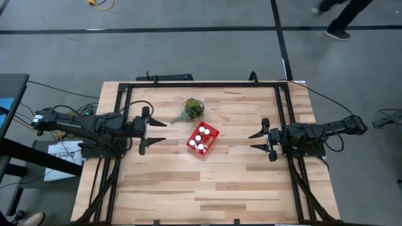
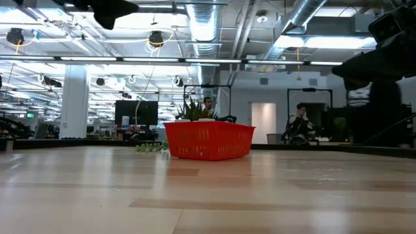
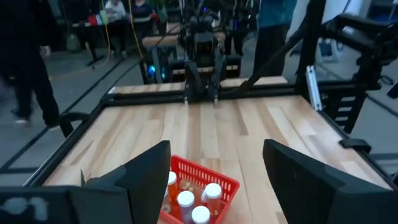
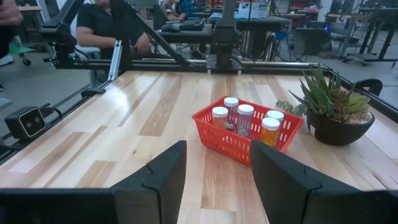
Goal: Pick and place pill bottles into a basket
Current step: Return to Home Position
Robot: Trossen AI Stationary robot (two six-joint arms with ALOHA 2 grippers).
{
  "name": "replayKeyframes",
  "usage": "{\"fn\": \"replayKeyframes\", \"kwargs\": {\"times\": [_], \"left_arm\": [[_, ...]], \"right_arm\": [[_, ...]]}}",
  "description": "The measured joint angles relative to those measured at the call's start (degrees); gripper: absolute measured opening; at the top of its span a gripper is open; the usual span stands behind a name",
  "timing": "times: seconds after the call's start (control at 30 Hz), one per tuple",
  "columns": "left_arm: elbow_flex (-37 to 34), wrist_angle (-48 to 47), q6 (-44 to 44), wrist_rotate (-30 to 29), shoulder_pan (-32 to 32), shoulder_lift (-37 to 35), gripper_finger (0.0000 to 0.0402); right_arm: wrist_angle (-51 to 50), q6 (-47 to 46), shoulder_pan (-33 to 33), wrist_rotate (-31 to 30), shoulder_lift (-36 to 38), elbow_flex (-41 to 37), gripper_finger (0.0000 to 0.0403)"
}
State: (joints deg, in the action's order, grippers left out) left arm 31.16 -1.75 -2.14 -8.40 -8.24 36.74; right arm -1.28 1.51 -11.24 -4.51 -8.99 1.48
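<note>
Near the middle of the worktop (image 1: pixel 188 188) stands the red basket (image 1: pixel 203 139), turned cornerwise to the table edges. The pill bottles (image 4: pixel 245 118) stand upright inside it, packed close together with their white caps up. At least five show in the right wrist view, one of them orange. Just beside the basket, toward the table's far edge, sits a small potted plant (image 1: pixel 192 109) in a dark bowl. The left gripper (image 1: pixel 162 132) hangs to one side of the basket, apart from it, its fingers spread wide and grasping nothing. The right gripper (image 1: pixel 251 142) hangs on the opposite side of the basket, farther off, its fingers likewise parted and empty.
</note>
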Motion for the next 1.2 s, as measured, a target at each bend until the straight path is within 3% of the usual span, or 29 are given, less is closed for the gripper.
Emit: {"fn": "replayKeyframes", "kwargs": {"times": [0.37, 0.63, 1.2], "left_arm": [[-8.0, 0.4, -1.1, 0.5, -3.3, -9.1, 0.0247], [-17.2, 9.3, -4.9, 0.5, -4.6, -17.3, 0.0247], [-26.9, 7.8, -5.7, 4.1, -4.6, -36.3, 0.0247]], "right_arm": [[0.0, 0.0, 0.0, 0.0, 0.0, 0.0, 0.0169], [0.0, 0.0, 0.0, 0.0, 0.0, 0.0, 0.0169], [0.0, 0.0, 0.0, 0.0, 0.0, 0.0, 0.0169]]}}
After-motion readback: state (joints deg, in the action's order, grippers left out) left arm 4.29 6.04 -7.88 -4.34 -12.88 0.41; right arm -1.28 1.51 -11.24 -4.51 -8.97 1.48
